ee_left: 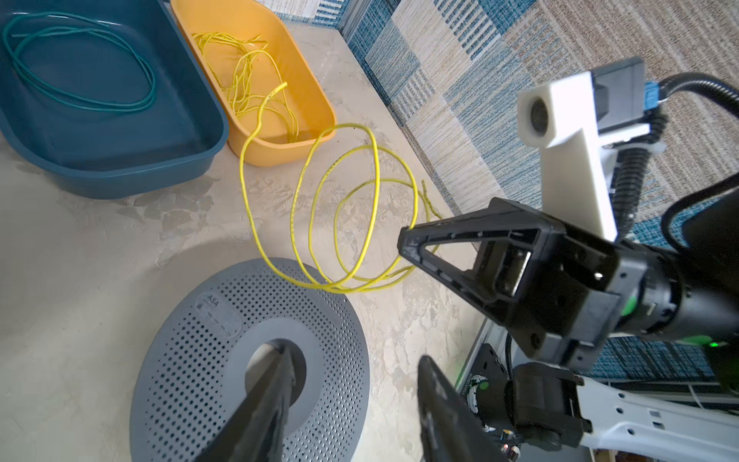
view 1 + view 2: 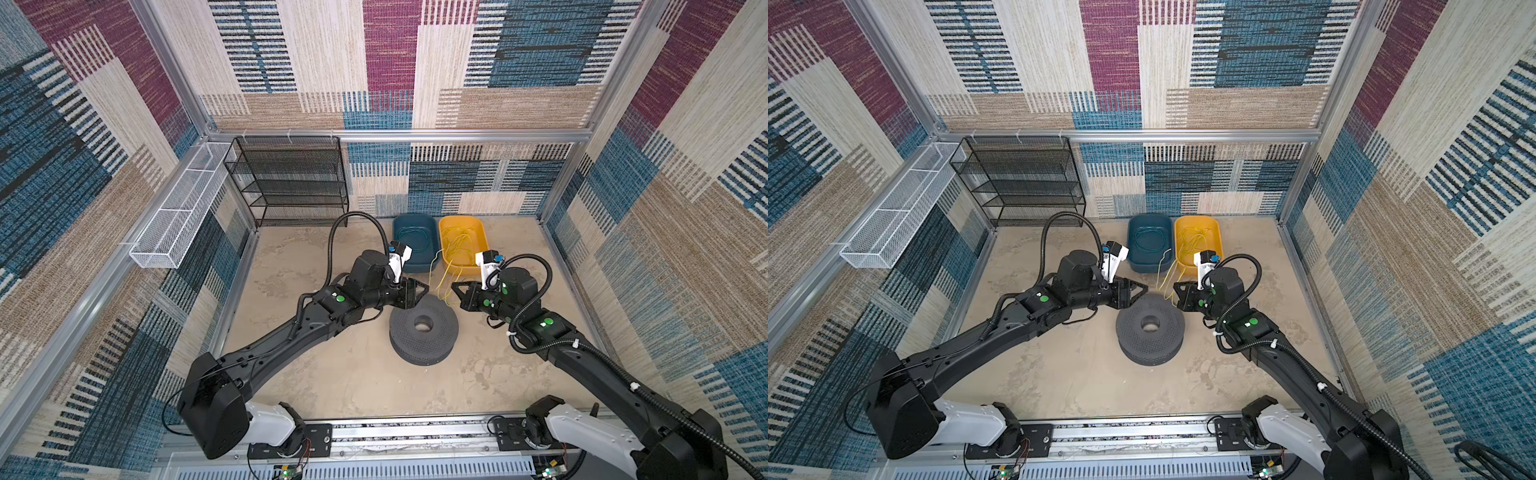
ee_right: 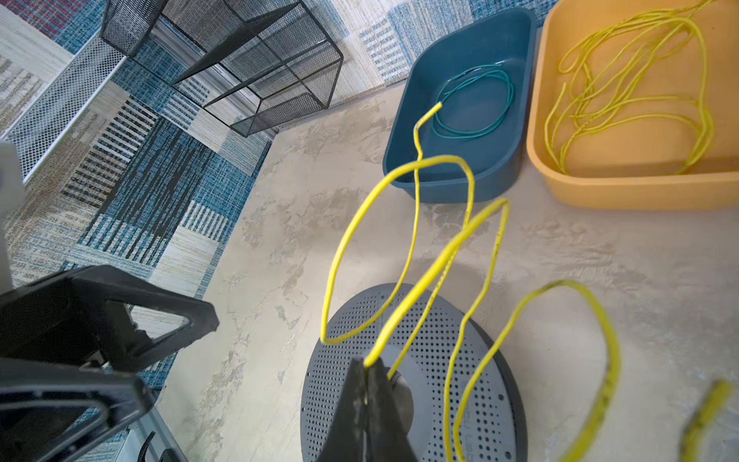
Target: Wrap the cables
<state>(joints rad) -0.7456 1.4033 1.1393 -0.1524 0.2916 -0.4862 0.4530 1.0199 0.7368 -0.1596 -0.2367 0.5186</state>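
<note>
A yellow cable [image 1: 360, 286] hangs in several loose loops from my right gripper [image 3: 366, 366], which is shut on one strand of it. The loops dangle above the far edge of a flat grey perforated spool [image 2: 440, 328] with a central hole, and one free end sticks up. My left gripper [image 1: 352, 380] is open with nothing between its fingers, hovering over the spool's left side, across from my right gripper [image 2: 454, 286]. In both top views the two grippers face each other just behind the spool. More yellow cables [image 3: 624, 80] lie tangled in a yellow bin [image 2: 482, 245].
A blue bin [image 1: 120, 176] beside the yellow bin holds a coiled green wire [image 1: 80, 92]. A black mesh shelf [image 2: 291, 183] stands at the back left and a white mesh basket [image 2: 174, 224] hangs on the left wall. Patterned walls enclose the table.
</note>
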